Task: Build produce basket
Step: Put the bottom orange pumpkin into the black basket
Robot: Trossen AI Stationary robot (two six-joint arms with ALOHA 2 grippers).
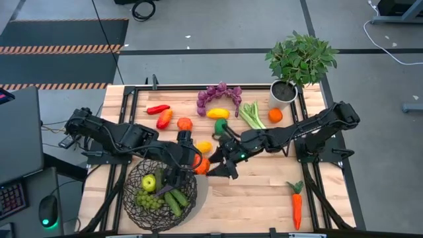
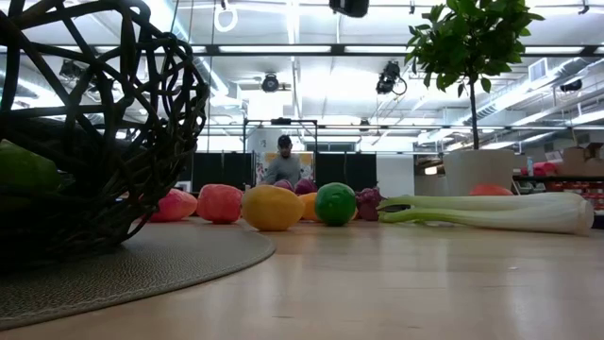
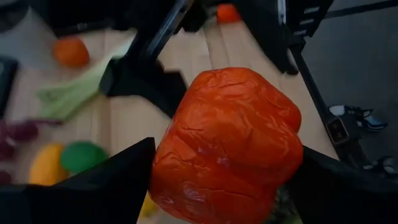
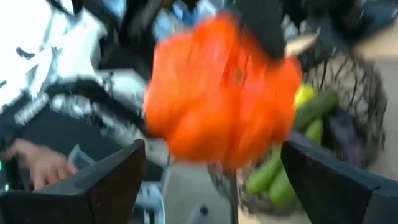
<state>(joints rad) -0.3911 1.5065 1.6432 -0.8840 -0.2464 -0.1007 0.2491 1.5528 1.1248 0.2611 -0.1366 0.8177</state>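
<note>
Left hand is spread wide and closed on the orange pepper, one finger pressed to each flank, the fruit filling the whole gap. Right hand sits just on the pepper's other side, away from the basket; whether it has any hold I cannot tell. Basket: wire mesh, on the table, already carrying a green apple, green grapes and cucumbers. I judge it stiff and in no danger from a short drop of a toy fruit. Pepper: raised off the table just outside the basket's rim, on the side facing the right arm. The skin is glossy, lobed and creased, which suggests hollow moulded plastic, light and a little yielding. That gloss probably makes it slick under hard pads. Best hold, in my judgement, is across the widest part of the body with the pads seated in the grooves between lobes, not at the tapering end where it could squirt out. Squeeze lightly, since a thin shell may dent. Writing: no brand, label or legible lettering on the pepper, the basket or the other produce.
</note>
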